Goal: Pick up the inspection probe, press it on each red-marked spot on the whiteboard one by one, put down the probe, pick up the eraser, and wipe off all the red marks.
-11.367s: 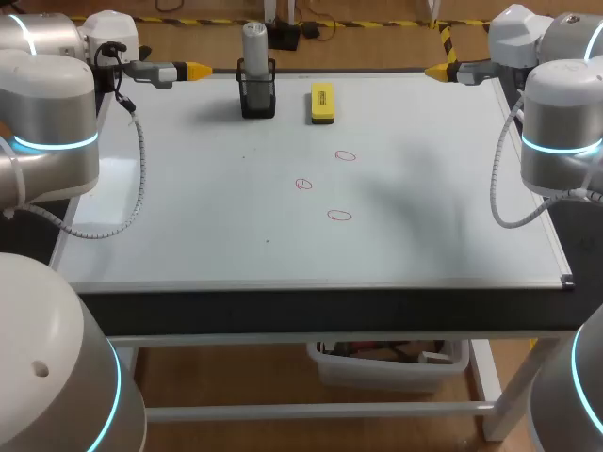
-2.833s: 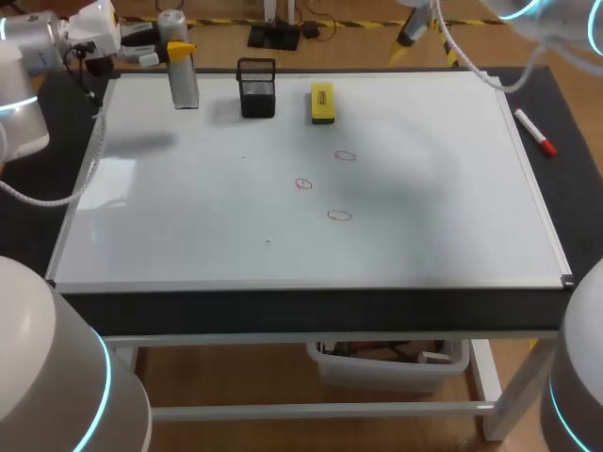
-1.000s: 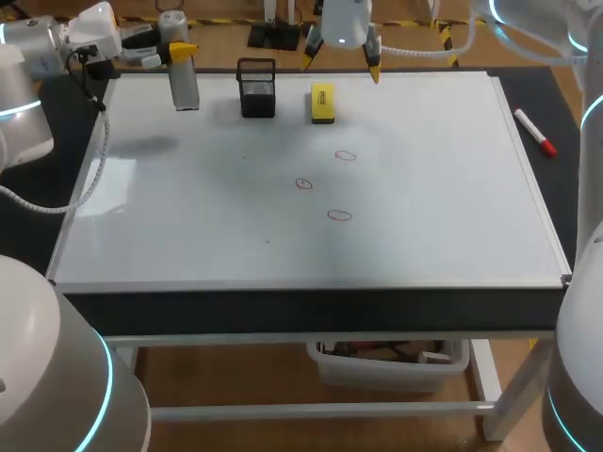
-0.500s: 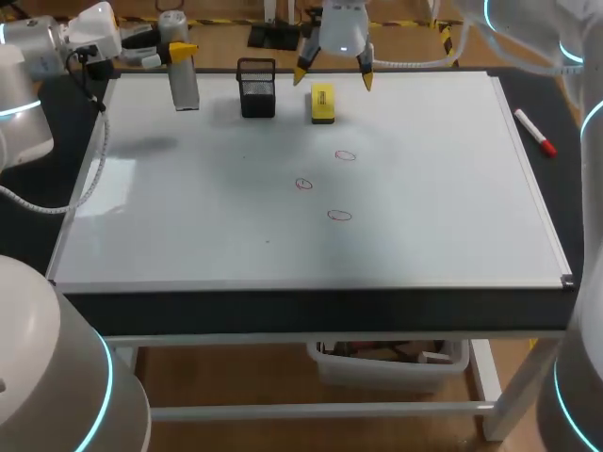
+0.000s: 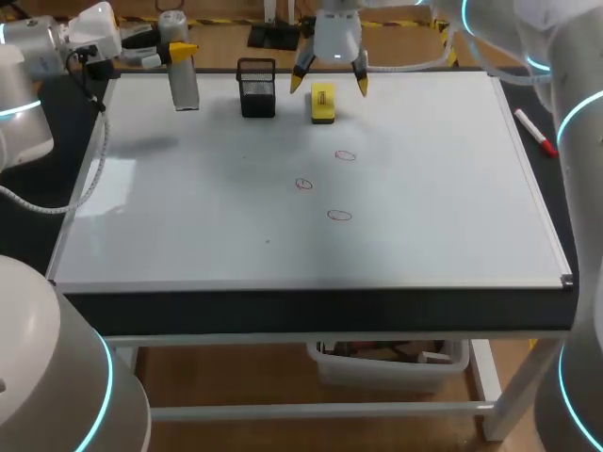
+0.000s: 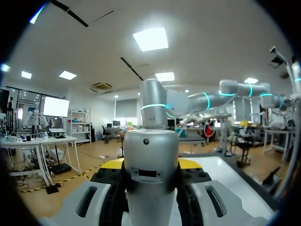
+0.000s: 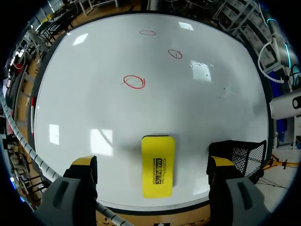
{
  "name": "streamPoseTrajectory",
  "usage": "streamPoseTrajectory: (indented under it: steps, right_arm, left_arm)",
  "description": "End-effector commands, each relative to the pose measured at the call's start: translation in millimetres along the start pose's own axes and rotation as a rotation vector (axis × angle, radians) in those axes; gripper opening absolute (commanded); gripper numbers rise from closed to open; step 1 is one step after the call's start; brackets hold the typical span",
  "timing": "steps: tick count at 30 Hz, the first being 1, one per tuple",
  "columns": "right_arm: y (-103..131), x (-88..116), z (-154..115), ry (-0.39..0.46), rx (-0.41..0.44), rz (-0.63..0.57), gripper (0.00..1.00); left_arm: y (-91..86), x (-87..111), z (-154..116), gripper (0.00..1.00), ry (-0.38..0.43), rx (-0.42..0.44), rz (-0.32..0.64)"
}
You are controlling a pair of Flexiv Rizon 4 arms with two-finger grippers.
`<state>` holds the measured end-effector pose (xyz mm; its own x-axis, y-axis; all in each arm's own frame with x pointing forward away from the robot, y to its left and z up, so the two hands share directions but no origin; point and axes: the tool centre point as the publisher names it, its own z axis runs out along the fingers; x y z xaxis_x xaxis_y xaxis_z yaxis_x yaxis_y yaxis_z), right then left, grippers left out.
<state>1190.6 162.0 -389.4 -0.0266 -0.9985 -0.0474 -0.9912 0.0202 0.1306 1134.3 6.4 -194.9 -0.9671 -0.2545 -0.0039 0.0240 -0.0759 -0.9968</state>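
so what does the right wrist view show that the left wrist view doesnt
Only the right wrist view: the yellow rectangular eraser lying between the fingers of the open right end effector, three red circle marks ahead of it, the black mesh holder beside it. Only the left wrist view: the left end effector shut on the silver cylindrical probe. Both: the white rectangular whiteboard, and possibly the probe, a silver shape past the holder.

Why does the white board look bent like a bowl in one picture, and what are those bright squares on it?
Right wrist view: the fisheye lens bends the straight edges of the whiteboard; the bright squares are lamp glare on its glossy surface, one beside the eraser. Head view: the edges look straight, with a soft grey shadow near the probe.
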Motion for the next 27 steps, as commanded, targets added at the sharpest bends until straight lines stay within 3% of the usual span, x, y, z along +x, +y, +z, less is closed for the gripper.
streamPoseTrajectory:
  steps: [1, 27]
  right_arm:
    - [-16.2, -9.7, 8.7, 0.016, -0.051, 0.015, 1.0]
    - [-43.1, -8.5, 29.9, 0.033, -0.079, 0.097, 1.0]
  left_arm:
    - [-1.6, 1.8, 0.3, 0.0, -0.005, 0.0, 0.003]
    - [-1.6, 1.8, 0.3, 0.0, -0.005, 0.0, 0.003]
